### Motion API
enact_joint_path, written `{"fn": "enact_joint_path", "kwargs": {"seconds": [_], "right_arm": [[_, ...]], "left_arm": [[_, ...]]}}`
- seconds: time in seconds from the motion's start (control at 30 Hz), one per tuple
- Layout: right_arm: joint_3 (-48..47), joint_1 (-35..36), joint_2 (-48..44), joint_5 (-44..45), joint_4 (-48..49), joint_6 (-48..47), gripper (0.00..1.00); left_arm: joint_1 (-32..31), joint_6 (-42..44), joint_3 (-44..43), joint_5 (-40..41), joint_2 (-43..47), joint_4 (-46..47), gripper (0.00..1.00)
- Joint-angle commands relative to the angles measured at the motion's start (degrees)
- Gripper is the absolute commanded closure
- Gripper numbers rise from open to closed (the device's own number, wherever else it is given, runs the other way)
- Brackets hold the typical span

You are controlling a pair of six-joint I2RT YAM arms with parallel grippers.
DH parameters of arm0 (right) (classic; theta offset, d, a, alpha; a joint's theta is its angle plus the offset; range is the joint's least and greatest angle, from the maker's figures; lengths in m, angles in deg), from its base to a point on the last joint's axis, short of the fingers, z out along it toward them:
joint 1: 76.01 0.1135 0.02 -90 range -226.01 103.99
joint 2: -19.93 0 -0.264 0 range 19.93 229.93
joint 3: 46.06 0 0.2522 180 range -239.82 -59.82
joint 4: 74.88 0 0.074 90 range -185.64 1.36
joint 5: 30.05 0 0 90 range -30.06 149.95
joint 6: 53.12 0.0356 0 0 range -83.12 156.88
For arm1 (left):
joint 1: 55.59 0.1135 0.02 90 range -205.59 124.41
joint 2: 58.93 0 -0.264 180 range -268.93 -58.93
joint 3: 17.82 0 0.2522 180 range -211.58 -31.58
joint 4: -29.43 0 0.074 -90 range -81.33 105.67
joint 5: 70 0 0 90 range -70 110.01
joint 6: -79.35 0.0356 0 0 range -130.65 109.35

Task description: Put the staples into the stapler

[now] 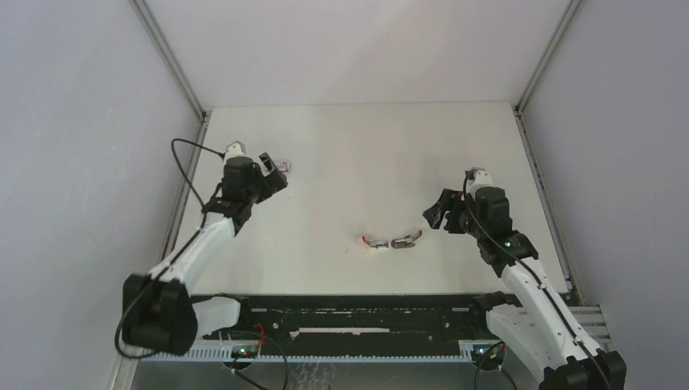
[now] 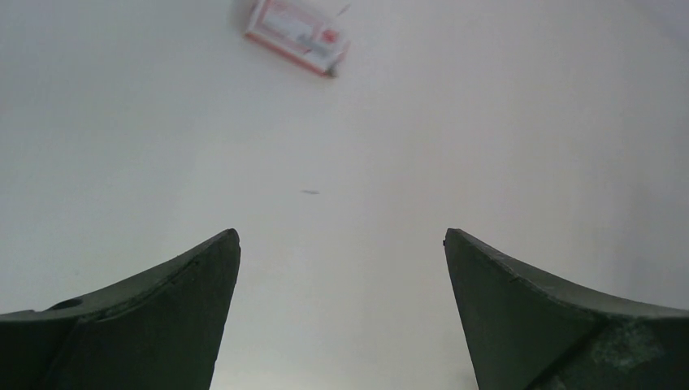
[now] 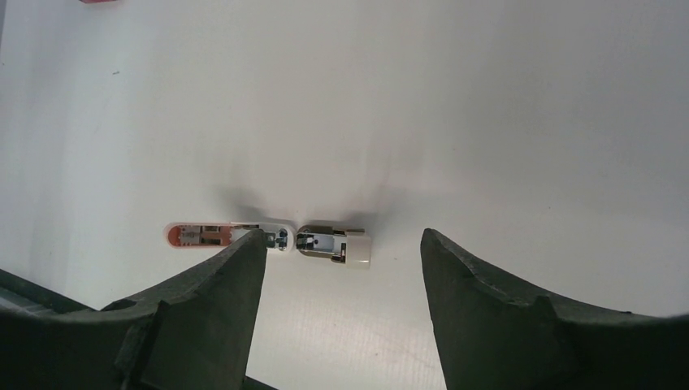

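Two small staplers lie swung open on the worktop [image 1: 366, 146], low in the middle of the overhead frame, end to end. Opening them looks done. Picking out a strip, seating it in the channel and shutting the body all appear left to do, so I judge the task to be at an early stage.

The right tool [image 3: 343, 236] hangs just above the staplers with its jaws apart and nothing between them. The left tool [image 2: 341, 236] is spread wide and empty, just short of the staple box [image 2: 296, 32], which sits at the upper left of the overhead frame, well apart from the staplers.

Only the right wrist view shows the staplers' insides: a pink-and-white one at left and a brown-and-beige one at right. I see no strip in either, though the view is too small to be sure. The left wrist view shows the box's red print and a tiny dark sliver lying loose below it, possibly a stray staple.
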Motion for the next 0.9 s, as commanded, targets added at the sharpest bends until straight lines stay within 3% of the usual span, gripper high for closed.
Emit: {"fn": "enact_joint_path", "kwargs": {"seconds": [0.0, 0.4, 0.87], "right_arm": [[-2.0, 0.0, 1.0, 0.0, 3.9, 1.9, 0.32], [-2.0, 0.9, 3.3, -1.4, 5.7, 0.9, 0.33], [-2.1, 0.9, 5.8, -1.5, 7.8, 2.0, 0.36]], "left_arm": [[1.8, -5.3, -4.0, 11.8, -11.4, 3.3, 0.01], [3.7, -8.9, -12.8, 6.8, -29.6, 9.8, 0.03], [4.3, -5.5, -34.3, 4.7, -49.7, -0.8, 0.04]]}}
